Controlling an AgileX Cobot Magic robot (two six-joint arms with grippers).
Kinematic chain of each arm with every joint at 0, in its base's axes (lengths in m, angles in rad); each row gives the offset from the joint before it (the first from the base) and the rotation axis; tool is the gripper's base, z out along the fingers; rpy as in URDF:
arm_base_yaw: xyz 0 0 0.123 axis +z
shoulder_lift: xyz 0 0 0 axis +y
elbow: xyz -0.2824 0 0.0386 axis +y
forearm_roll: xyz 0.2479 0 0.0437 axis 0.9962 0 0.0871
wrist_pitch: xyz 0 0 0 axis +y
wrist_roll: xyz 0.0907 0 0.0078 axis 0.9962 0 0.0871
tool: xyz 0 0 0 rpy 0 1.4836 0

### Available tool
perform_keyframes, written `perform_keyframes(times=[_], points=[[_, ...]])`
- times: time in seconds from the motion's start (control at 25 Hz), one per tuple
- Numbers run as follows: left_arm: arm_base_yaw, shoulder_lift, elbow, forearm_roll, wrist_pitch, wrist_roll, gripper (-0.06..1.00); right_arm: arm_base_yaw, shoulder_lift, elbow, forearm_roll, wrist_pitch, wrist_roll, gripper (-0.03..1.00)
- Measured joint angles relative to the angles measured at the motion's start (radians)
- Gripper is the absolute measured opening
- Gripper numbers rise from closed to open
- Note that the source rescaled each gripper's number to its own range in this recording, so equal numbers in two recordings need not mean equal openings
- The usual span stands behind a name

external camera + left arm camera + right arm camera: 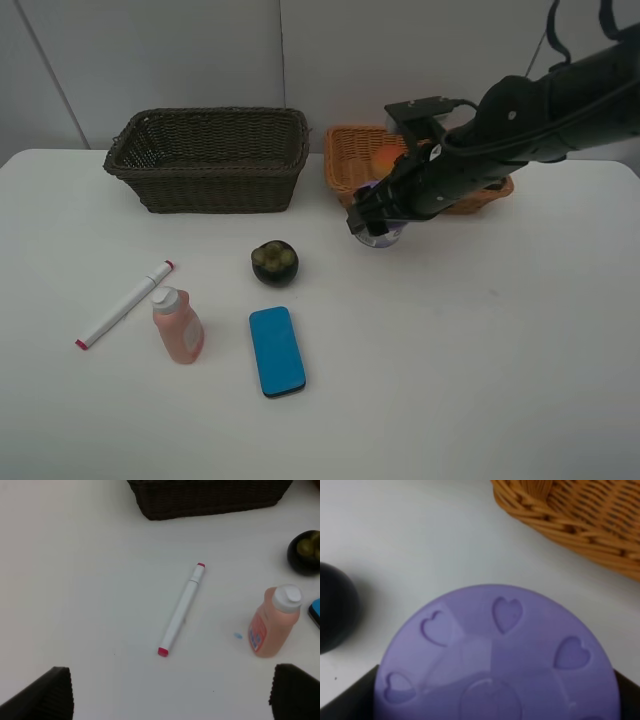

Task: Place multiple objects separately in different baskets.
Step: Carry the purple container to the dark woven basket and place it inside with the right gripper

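Purple-lidded tub [495, 655], clamped between the right gripper's [375, 232] 2 jaws just beside the light orange basket [340, 168], could catch that rim and slip free if carried over too low.

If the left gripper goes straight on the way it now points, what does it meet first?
Probably the white marker, which lies on the table ahead between its open fingers; depth is unclear.
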Motion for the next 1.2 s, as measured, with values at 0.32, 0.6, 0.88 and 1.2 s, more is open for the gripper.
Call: perform_keyframes(times=[0.32, 0.6, 0.88, 1.2], points=[[0.000, 0.000, 0.000, 0.000, 0.000, 0.000, 1.00, 0.045, 0.001, -0.163, -0.026, -0.002, -0.003, 0.50], [0.000, 0.000, 0.000, 0.000, 0.000, 0.000, 1.00, 0.085, 0.112, -0.361, -0.030, -0.002, -0.006, 0.50], [0.000, 0.000, 0.000, 0.000, 0.000, 0.000, 1.00, 0.098, 0.295, -0.568, -0.030, -0.002, -0.006, 0.50], [0.000, 0.000, 0.000, 0.000, 0.000, 0.000, 1.00, 0.102, 0.443, -0.743, -0.030, -0.003, -0.007, 0.50]])
